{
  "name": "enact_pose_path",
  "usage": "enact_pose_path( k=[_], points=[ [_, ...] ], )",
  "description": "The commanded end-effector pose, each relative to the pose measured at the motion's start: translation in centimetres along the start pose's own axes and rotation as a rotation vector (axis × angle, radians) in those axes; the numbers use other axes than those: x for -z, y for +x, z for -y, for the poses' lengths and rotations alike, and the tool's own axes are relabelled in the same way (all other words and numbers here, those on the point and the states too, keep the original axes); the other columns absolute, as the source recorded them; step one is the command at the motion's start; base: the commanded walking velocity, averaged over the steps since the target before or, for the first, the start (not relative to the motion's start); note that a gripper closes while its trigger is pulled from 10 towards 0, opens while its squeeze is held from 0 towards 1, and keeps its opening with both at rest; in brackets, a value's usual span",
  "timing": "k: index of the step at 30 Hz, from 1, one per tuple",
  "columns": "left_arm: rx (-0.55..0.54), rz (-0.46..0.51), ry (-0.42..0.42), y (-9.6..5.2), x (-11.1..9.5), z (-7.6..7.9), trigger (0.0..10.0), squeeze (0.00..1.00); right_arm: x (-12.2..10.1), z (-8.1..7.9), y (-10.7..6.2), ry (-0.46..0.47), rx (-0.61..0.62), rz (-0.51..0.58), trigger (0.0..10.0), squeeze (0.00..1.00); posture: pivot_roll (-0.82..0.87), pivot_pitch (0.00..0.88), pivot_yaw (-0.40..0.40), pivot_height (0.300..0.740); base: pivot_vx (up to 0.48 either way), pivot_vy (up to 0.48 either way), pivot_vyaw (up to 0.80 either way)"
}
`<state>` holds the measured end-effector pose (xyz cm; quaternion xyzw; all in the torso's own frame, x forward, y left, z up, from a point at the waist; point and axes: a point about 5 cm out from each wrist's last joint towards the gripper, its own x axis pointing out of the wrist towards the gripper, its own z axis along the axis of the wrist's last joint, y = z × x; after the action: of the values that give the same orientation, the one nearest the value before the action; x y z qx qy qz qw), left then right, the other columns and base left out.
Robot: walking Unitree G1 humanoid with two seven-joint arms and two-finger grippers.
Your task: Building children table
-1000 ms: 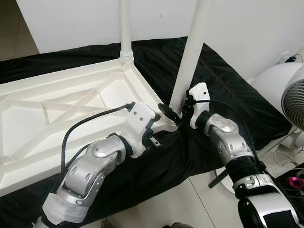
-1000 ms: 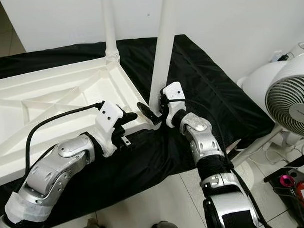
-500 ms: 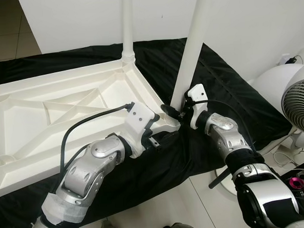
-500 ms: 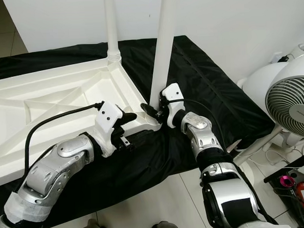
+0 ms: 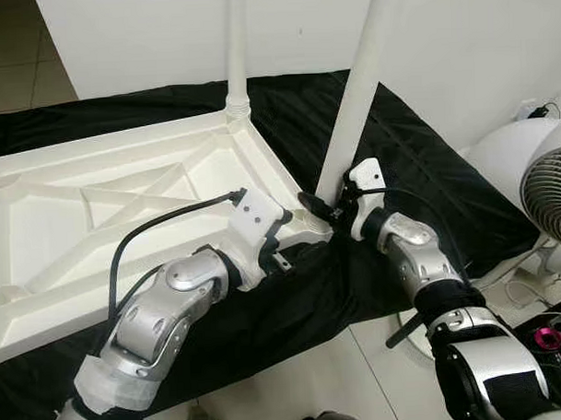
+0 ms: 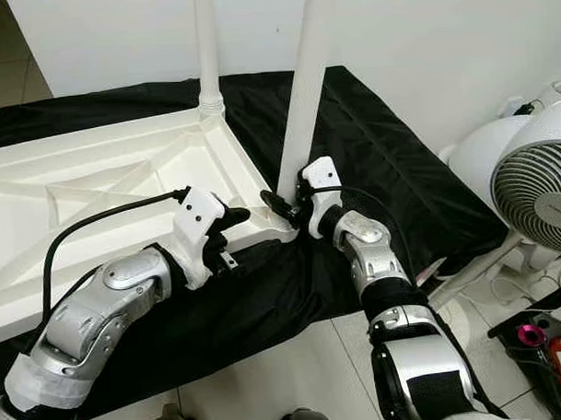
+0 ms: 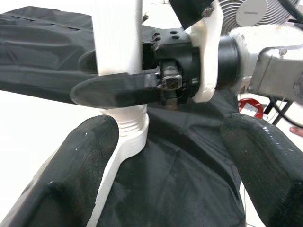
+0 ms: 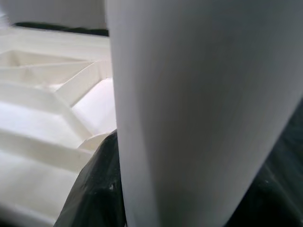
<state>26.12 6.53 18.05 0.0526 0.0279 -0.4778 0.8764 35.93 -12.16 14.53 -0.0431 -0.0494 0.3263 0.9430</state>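
Observation:
A white children's table top (image 5: 124, 206) lies upside down on a black cloth (image 5: 417, 168). One white leg (image 5: 234, 46) stands upright at its far corner. A second white leg (image 5: 355, 106) stands in the near right corner socket, leaning slightly right. My right gripper (image 5: 325, 207) is shut around this leg just above its base; the leg (image 8: 203, 113) is pressed against a black finger (image 8: 94, 189). My left gripper (image 5: 286, 242) is open beside the same corner, low at the table's edge, its fingers (image 7: 90, 146) either side of the socket, apart from the leg.
A white fan (image 5: 547, 191) on a stand is at the right, close to my right elbow. A white wall runs behind the table. Tiled floor lies in front of the cloth, with a pink object (image 5: 548, 334) at the lower right.
Both grippers keep their places at the corner; the right one stays clamped on the leg. The view has only shifted a little.

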Motion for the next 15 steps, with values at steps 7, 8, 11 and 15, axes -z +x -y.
enact_pose_path(
  k=[7,8,11,15],
  points=[
    [0.048,-0.01,-0.003,-0.1,0.2,0.5,10.0,0.0,0.8,-1.2,0.1,0.066,0.231,-0.007,10.0,0.0,-0.07,0.047,-0.025,0.74,0.0,0.0,0.0],
    [0.048,-0.01,-0.003,-0.1,0.2,0.5,10.0,0.0,0.8,-1.2,0.1,0.066,0.231,-0.007,10.0,0.0,-0.07,0.047,-0.025,0.74,0.0,0.0,0.0],
    [0.047,-0.014,-0.005,-0.2,0.3,0.4,10.0,0.0,1.0,-1.8,0.1,0.132,0.404,-0.021,10.0,0.0,-0.07,0.049,-0.029,0.74,0.0,0.0,0.0],
    [0.044,-0.018,-0.01,-0.4,0.3,0.5,10.0,0.0,1.2,-3.4,-0.2,0.196,0.62,-0.047,10.0,0.0,-0.06,0.054,-0.034,0.74,0.0,0.0,0.0]
  ],
)
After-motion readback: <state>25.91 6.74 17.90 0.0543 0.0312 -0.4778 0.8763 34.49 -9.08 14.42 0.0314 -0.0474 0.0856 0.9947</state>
